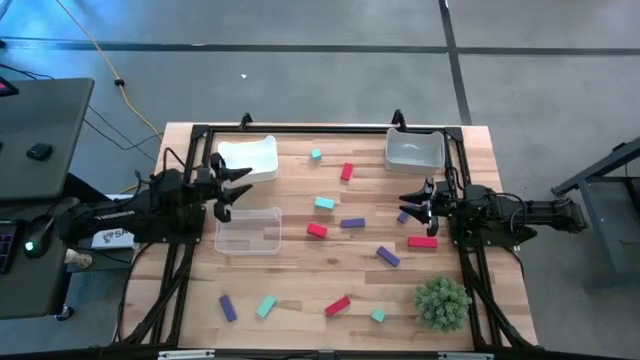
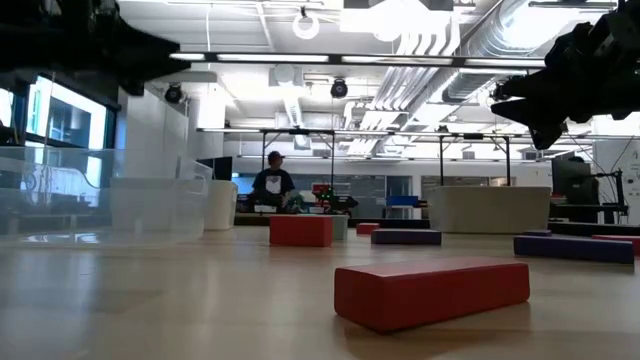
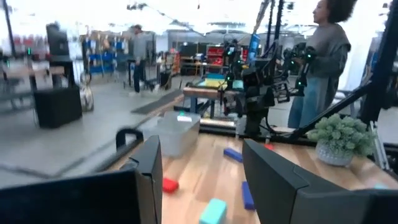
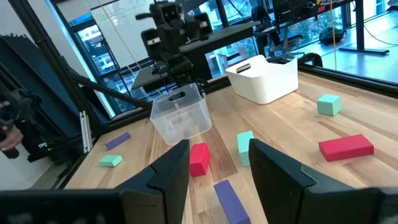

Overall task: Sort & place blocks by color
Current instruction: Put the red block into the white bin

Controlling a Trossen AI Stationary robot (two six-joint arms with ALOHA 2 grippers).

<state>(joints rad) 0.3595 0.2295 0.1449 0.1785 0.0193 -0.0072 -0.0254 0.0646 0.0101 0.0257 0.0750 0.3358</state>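
Red, teal and purple blocks lie scattered flat on the wooden table (image 1: 300, 270): a red bar (image 1: 317, 231), a teal block (image 1: 324, 203), a purple bar (image 1: 352, 223) and others. My left gripper (image 1: 235, 190) is open and hovers between the white bin (image 1: 248, 158) and the clear bin (image 1: 248, 230). My right gripper (image 1: 410, 205) is open, raised near a purple block (image 1: 403, 216) and a red bar (image 1: 422, 241). Neither holds anything. In the right wrist view the open right gripper (image 4: 217, 165) looks over a red block (image 4: 199, 158) and a teal block (image 4: 244, 146).
A grey bin (image 1: 414, 150) sits at the far right corner. A green spiky plant ball (image 1: 442, 302) stands near the right front. More blocks lie along the near edge, such as a red bar (image 1: 337, 305). A person (image 3: 326, 50) stands beyond the table.
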